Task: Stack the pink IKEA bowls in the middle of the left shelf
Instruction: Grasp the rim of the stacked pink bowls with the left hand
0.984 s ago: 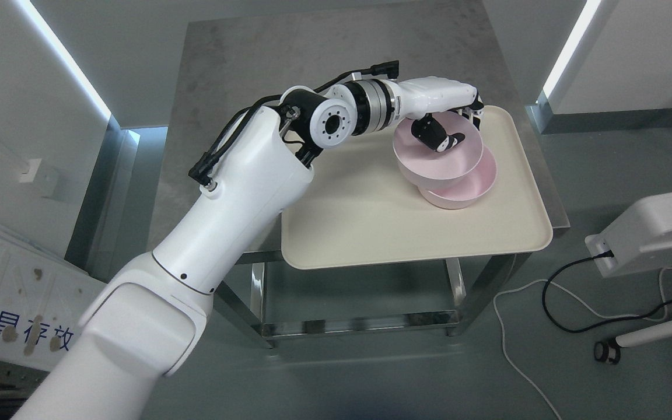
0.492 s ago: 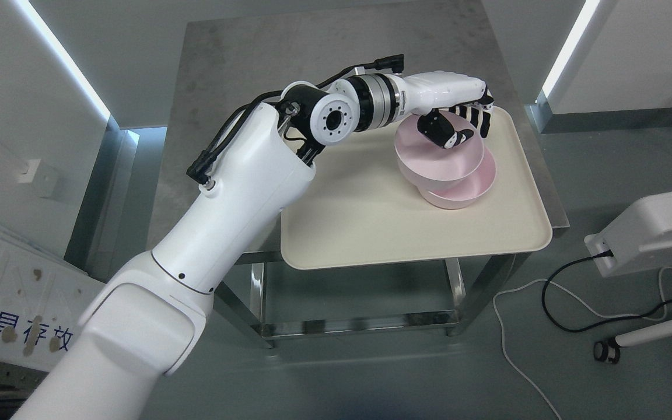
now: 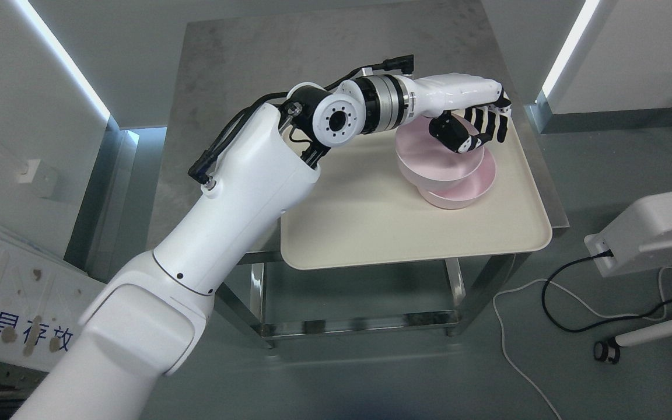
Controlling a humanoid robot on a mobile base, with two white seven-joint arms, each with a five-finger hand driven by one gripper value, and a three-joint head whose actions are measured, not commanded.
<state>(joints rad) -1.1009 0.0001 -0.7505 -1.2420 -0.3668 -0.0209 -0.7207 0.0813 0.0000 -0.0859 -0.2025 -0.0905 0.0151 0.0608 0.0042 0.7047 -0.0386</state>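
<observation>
Two pink bowls sit at the far right of a cream tray (image 3: 371, 227). The upper bowl (image 3: 432, 160) rests tilted and off-centre in the lower bowl (image 3: 467, 189), shifted toward the left. My left arm reaches in from the lower left, and its hand (image 3: 483, 129) hovers over the upper bowl's far right rim. The black-tipped fingers (image 3: 494, 123) are nearly closed and hold nothing. The thumb (image 3: 455, 135) hangs just above the bowl's inside. My right arm does not show.
The tray lies on a grey steel table (image 3: 289, 52) with a lower rack beneath. A white device (image 3: 657, 230) with black and white cables (image 3: 546, 291) sits on the floor to the right. A signboard (image 3: 3, 303) leans at the lower left.
The left hand moved to the right. The upper bowl stayed tilted in the other bowl.
</observation>
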